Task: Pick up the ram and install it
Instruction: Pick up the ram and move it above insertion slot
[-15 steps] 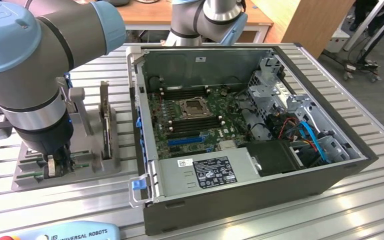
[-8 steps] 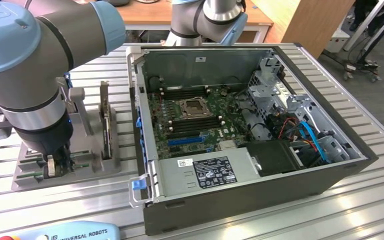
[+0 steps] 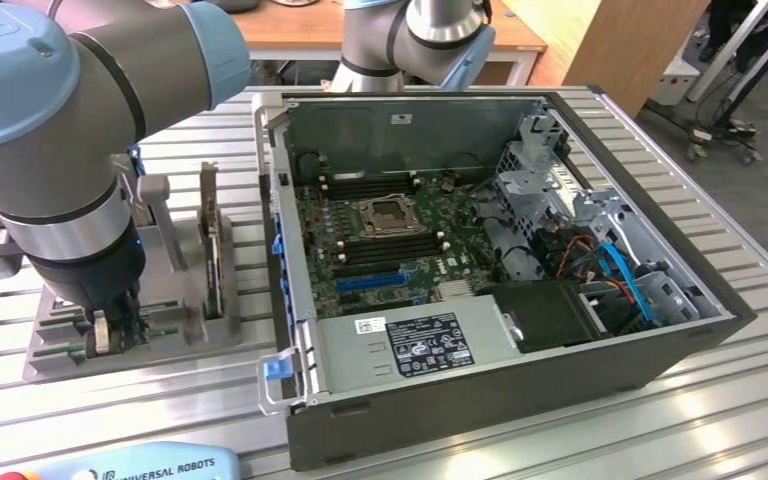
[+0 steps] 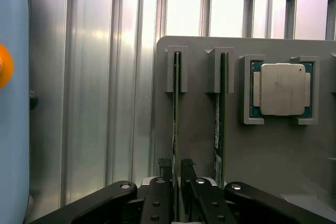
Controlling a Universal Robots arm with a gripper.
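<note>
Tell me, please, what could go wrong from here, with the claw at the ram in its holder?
1. The claw straddles the ram, which stands on edge in a narrow slot of the grey holder; an off-centre grip could tilt or jam it in the guides.
2. A second stick stands in the neighbouring slot, so the claw might knock it.

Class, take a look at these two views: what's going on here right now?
A robot arm has its gripper down at a gray holder, straddling one ram stick that stands on edge in its slot. The stick is not yet lifted out. A second stick and a processor chip sit in the same holder beside it. At the exterior view's right, a computer case lies open with its motherboard exposed.
</note>
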